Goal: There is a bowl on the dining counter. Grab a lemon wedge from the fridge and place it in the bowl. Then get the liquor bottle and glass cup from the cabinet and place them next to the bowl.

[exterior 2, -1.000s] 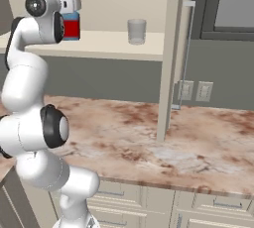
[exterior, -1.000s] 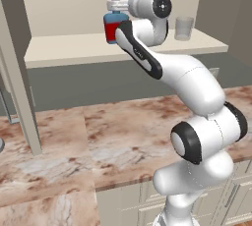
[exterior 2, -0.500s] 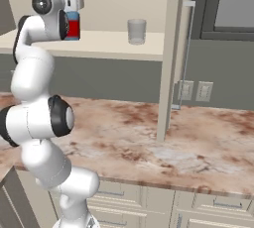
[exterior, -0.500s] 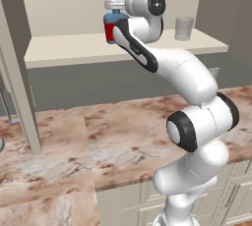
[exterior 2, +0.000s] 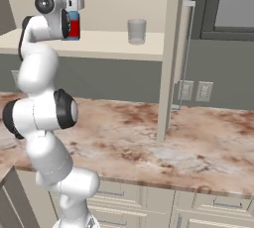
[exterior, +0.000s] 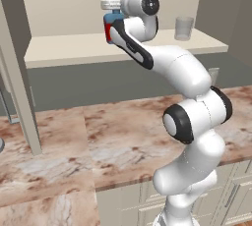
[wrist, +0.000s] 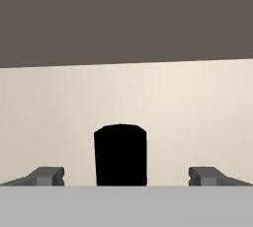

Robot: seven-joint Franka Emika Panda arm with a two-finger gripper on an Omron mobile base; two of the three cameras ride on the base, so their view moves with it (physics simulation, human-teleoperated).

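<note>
The liquor bottle [exterior: 109, 27], red below, blue above and black-capped, stands upright on the open cabinet's cream shelf [exterior: 69, 49]. My gripper [exterior: 112, 14] is at the bottle's top, open, with a finger on either side of it. In the hand view the black cap [wrist: 120, 154] sits midway between my two fingertips [wrist: 49, 175], with clear gaps on both sides. From the right the bottle [exterior 2: 74, 25] shows just past my gripper [exterior 2: 74, 12]. The glass cup [exterior: 184, 28] stands on the same shelf to the right, also seen as a clear tumbler [exterior 2: 136, 31].
A stone-topped wall counter [exterior: 98, 141] runs below the shelf. The cabinet's open door [exterior 2: 171, 48] with a long handle [exterior 2: 188, 53] stands right of the cup, and another door edge [exterior: 17, 72] rises at the left. Wall sockets [exterior 2: 196, 90] sit behind.
The arm's elbow has risen and the hand has shifted slightly deeper into the cabinet at the bottle. The jaws stay open; bottle and cup have not moved.
</note>
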